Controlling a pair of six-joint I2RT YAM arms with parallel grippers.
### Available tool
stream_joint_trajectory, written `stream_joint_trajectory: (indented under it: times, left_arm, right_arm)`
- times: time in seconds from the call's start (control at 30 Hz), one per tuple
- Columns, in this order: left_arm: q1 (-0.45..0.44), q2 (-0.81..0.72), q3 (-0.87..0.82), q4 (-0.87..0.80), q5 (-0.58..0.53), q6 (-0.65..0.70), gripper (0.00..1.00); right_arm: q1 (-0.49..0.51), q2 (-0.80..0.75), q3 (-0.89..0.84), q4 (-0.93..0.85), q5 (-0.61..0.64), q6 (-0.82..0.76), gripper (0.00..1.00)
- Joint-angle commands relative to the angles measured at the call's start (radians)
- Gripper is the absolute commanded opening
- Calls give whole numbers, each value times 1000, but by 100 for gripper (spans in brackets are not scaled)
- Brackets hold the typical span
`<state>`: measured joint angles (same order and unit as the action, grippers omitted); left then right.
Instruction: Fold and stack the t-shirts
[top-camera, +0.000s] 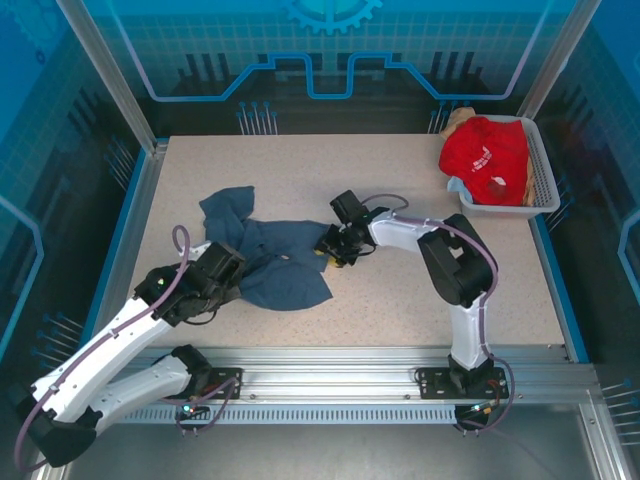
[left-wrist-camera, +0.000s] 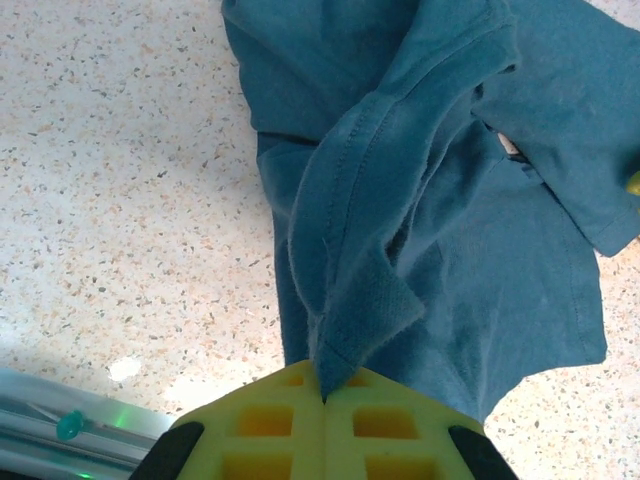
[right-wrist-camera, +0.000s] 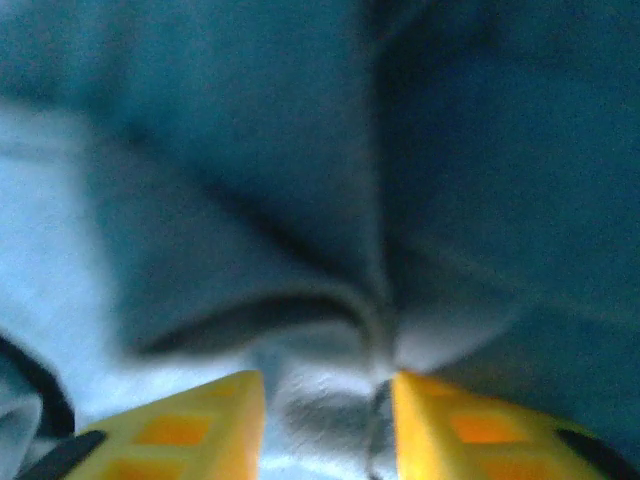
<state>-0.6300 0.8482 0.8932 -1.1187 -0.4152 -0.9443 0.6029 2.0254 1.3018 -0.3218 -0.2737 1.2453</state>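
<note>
A slate-blue t-shirt (top-camera: 270, 255) (left-wrist-camera: 440, 230) lies crumpled on the table, left of centre. My left gripper (top-camera: 232, 270) (left-wrist-camera: 325, 393) is at its near-left side, shut on a raised fold of the cloth. My right gripper (top-camera: 335, 250) (right-wrist-camera: 328, 385) presses down on the shirt's right edge. Its yellow fingers (right-wrist-camera: 440, 420) stand apart, with bunched blue cloth (right-wrist-camera: 330, 410) between them. A red t-shirt (top-camera: 487, 160) with white print lies heaped in the basket at the back right, on top of tan (top-camera: 458, 118) and light blue (top-camera: 457, 187) cloth.
The white mesh basket (top-camera: 546, 190) stands at the table's back right corner. Bare speckled tabletop (top-camera: 420, 300) lies around the blue shirt. A metal rail (top-camera: 330, 355) runs along the near edge, by the arm bases.
</note>
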Motion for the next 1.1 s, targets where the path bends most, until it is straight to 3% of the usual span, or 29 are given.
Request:
stream_joint_trajectory:
  times: [0.0, 0.03, 0.07, 0.27, 0.43, 0.63, 0.77, 0.9, 1.07]
  left_arm:
    - [6, -21, -10, -52, -24, -5, 0]
    - [7, -25, -10, -57, -31, -5, 0]
    - [7, -30, -9, -63, -42, -6, 0]
    - [9, -42, 55, -42, -115, 32, 0]
    - [65, -7, 180, 108, -163, 150, 0]
    - [162, 54, 303, 317, -106, 275, 0]
    - [185, 83, 337, 364, -74, 308, 0]
    - [195, 86, 306, 350, -60, 292, 0]
    - [229, 90, 187, 329, -37, 260, 0]
  right_arm:
    - [0, 30, 47, -22, 7, 28, 13]
    - [-7, 16, 46, -31, 31, 28, 1]
    - [-20, -12, 34, -26, 54, 24, 0]
    - [-139, -253, 85, -118, 192, -137, 0]
    - [-257, -362, 182, -177, 190, -278, 0]
    - [-351, -420, 298, -232, 179, -389, 0]
    - [-380, -457, 350, -318, 226, -429, 0]
    - [-393, -465, 308, -406, 230, -414, 0]
    - [-395, -375, 204, -380, 198, -413, 0]
